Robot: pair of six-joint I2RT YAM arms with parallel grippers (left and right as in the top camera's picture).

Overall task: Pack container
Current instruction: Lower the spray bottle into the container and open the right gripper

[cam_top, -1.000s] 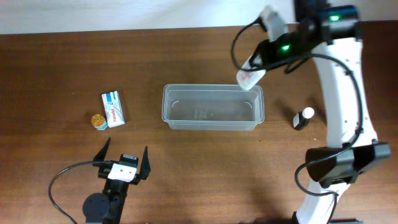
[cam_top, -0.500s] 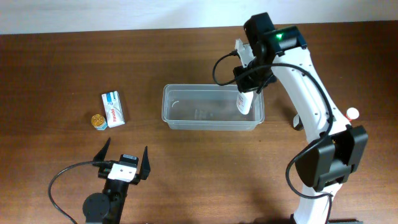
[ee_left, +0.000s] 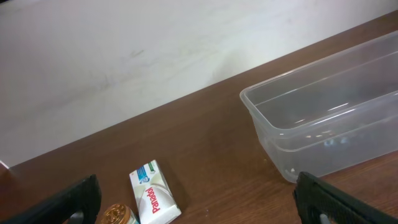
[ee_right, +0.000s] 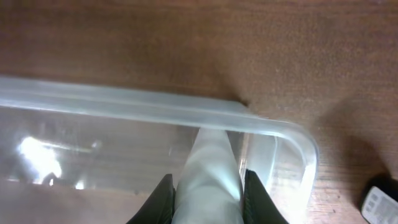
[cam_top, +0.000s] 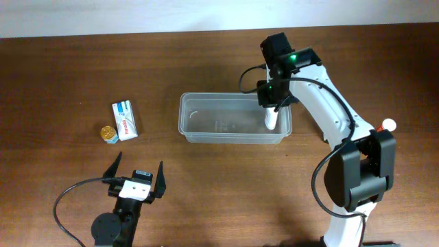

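Light was even and fairly bright, leaving white glare spots on the container (ee_right: 112, 106), soft shadows on the table (cam_top: 68, 68), and the right wrist view blurred.

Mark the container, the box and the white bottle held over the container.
container (cam_top: 182, 116), overhead view, left rim.
box (cam_top: 124, 120), overhead view, middle of its top face.
white bottle (ee_right: 208, 167), right wrist view, middle of its body.
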